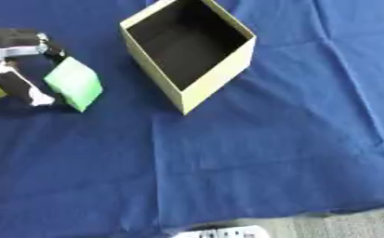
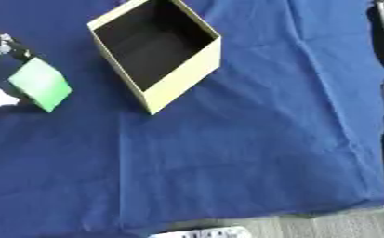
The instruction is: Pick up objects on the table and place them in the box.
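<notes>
At the counter's point(image 1: 268, 153) left edge, the left hand point(image 1: 20, 76) pinches a green block point(image 1: 74, 82) between finger and thumb, just left of the open box point(image 1: 215, 76). Best lift clear of the near wall, carry right, release over the dark interior.

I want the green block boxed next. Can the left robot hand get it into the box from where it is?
Probably yes: the left robot hand already pinches the green block, and the box stands open just to its right, nothing between them.

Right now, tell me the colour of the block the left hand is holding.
Bright green block, pinched by the left hand; clearest in the left eye view.
</notes>
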`<state>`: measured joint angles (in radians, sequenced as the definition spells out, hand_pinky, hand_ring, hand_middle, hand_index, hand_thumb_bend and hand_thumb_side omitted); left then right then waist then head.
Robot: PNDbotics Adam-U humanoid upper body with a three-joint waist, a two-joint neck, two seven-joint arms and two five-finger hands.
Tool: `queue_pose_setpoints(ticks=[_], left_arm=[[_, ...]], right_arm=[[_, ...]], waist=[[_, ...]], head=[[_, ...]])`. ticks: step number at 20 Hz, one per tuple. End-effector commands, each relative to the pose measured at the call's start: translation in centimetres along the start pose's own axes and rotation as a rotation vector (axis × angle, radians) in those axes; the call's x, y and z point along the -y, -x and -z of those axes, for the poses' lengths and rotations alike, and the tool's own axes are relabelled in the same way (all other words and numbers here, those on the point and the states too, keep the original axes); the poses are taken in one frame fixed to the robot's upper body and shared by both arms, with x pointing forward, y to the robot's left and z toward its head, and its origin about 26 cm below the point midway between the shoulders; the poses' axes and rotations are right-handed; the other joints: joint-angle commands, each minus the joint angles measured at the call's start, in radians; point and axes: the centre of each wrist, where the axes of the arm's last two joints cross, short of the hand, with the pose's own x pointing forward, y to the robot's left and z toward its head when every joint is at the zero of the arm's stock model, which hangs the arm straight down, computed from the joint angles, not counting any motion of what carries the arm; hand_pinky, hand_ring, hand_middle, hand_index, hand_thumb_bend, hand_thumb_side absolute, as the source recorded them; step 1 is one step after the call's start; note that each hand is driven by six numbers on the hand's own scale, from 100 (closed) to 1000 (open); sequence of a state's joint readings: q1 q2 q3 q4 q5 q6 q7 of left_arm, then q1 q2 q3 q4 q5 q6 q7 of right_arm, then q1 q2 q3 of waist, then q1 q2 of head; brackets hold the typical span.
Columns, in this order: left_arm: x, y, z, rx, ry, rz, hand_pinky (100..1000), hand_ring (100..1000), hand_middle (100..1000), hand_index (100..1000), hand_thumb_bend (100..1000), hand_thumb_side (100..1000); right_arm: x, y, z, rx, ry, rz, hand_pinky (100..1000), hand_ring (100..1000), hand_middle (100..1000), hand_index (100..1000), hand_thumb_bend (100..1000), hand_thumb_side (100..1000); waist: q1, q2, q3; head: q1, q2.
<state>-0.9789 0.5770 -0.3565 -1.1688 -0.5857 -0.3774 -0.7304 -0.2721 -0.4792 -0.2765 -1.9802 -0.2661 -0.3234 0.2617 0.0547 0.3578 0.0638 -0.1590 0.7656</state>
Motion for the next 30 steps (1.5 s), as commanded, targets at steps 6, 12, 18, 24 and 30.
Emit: queue_pose_setpoints(ticks=[6, 12, 18, 24, 30], left_arm=[[-5.1, -2.7, -1.8, 0.155, 0.003, 0.169, 715, 601, 469, 634, 100, 171], [-7.1, -4.5, -2.2, 0.182, -0.067, 0.187, 704, 581, 450, 609, 100, 165], [-9.5, -6.5, -1.9, 0.225, -0.137, 0.213, 702, 581, 450, 610, 100, 155], [-11.8, -7.9, -0.7, 0.248, -0.188, 0.207, 699, 579, 452, 612, 100, 145], [-12.9, -8.6, 0.8, 0.242, -0.215, 0.154, 699, 581, 453, 619, 100, 140]], right_arm=[[0.4, -0.7, 0.5, 0.024, -0.013, -0.015, 877, 756, 498, 722, 100, 609], [0.5, -0.7, 0.4, 0.023, -0.010, -0.016, 877, 756, 498, 722, 100, 608], [0.5, -0.7, 0.3, 0.019, -0.009, -0.016, 877, 756, 498, 722, 100, 607], [0.4, -0.7, 0.2, 0.015, -0.011, -0.010, 878, 756, 499, 723, 100, 605], [0.1, -0.6, 0.5, 0.028, -0.016, 0.007, 878, 757, 500, 723, 100, 603]], waist=[[-0.002, -0.024, 0.003], [-0.002, -0.025, 0.004], [-0.002, -0.029, 0.006], [0.002, -0.037, 0.004], [0.002, -0.038, -0.013]], head=[[-0.006, 0.004], [-0.010, 0.004], [-0.017, 0.004], [-0.023, 0.004], [-0.009, 0.004]])
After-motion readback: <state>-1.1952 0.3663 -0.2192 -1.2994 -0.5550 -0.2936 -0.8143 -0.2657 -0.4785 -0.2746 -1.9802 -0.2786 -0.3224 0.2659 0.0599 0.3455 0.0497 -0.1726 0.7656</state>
